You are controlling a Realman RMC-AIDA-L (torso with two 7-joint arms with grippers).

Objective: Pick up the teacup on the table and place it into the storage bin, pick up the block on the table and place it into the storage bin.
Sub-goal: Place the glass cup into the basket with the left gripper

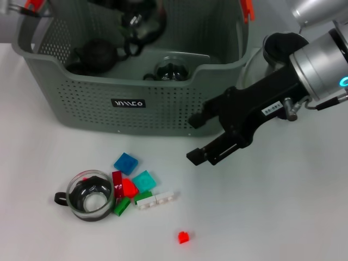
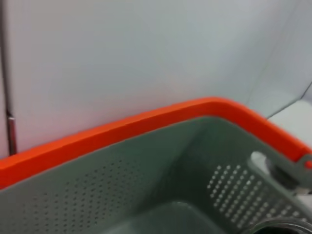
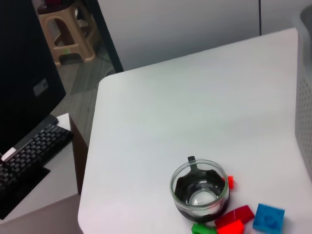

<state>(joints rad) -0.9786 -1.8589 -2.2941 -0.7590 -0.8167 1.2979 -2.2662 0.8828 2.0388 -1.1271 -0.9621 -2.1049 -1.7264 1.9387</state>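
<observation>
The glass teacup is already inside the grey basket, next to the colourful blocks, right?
No. The teacup stands on the white table, outside the storage bin, as the head view shows. It is next to the colourful blocks, as you said. The right end effector is open and holds nothing.

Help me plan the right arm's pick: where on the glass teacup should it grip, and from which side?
Come from above and pinch the rim of the teacup, probably on its far-left side. It stands upright, mouth open; blocks crowd its right side, and the handle sticks out left. The right gripper hangs open above the table.
</observation>
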